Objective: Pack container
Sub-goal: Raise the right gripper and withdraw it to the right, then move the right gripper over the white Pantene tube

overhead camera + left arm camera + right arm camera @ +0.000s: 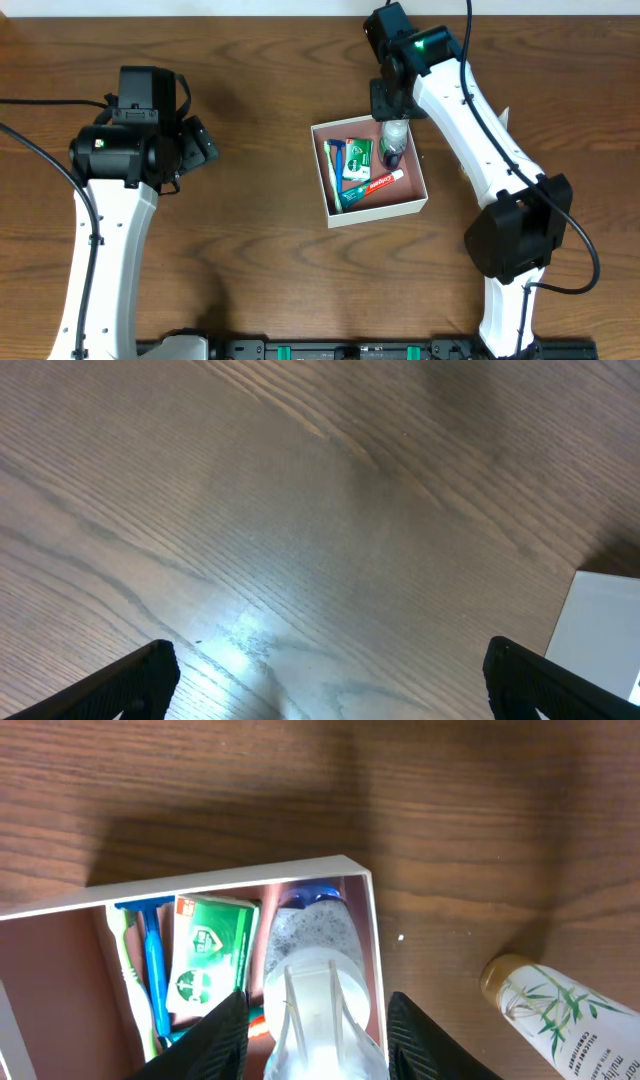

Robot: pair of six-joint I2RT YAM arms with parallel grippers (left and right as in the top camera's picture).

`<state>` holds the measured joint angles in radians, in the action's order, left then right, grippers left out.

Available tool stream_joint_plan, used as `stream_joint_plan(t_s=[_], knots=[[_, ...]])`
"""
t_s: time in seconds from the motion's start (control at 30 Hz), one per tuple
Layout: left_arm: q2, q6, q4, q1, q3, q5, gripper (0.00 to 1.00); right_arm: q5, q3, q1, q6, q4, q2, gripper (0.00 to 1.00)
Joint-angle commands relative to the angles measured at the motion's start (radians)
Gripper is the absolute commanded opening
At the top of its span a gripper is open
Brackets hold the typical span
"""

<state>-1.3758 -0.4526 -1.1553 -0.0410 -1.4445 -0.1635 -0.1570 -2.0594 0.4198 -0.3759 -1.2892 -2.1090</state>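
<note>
The right pincer (318, 1040) straddles a clear bottle (315, 945) in the container (380, 213), two o'clock corner; gripping or loose, I cannot tell. That thin-walled box looks light and flimsy; pinch a wall.

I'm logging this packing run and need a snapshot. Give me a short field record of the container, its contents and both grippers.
container: open-topped, on the table
inside: razor, green packet, toothpaste, clear bottle
outside: bamboo-label bottle, on the table beside it
left gripper: open, over bare table
right gripper: jaws either side of clear bottle, grip unclear
</note>
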Motion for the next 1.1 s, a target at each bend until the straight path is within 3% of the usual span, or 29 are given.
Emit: stream_joint_plan(t_s=[0.0, 0.27, 0.5, 0.83, 1.07], knots=[[-0.003, -0.016, -0.003, 0.004, -0.001, -0.005, 0.98, -0.012, -0.018, -0.01, 0.026, 0.006, 0.041, 0.43], [-0.003, -0.016, -0.003, 0.004, -0.001, -0.005, 0.98, -0.011, -0.139, -0.068, 0.052, -0.04, 0.141, 0.46], [-0.003, -0.016, -0.003, 0.004, -0.001, -0.005, 0.98, -0.011, -0.172, -0.185, 0.051, -0.132, 0.316, 0.63], [-0.003, -0.016, -0.003, 0.004, -0.001, -0.005, 0.98, -0.013, -0.154, -0.323, -0.062, -0.35, 0.385, 0.63], [-0.003, -0.016, -0.003, 0.004, -0.001, -0.005, 0.98, -0.046, -0.037, -0.353, -0.111, -0.28, 0.383, 0.63]])
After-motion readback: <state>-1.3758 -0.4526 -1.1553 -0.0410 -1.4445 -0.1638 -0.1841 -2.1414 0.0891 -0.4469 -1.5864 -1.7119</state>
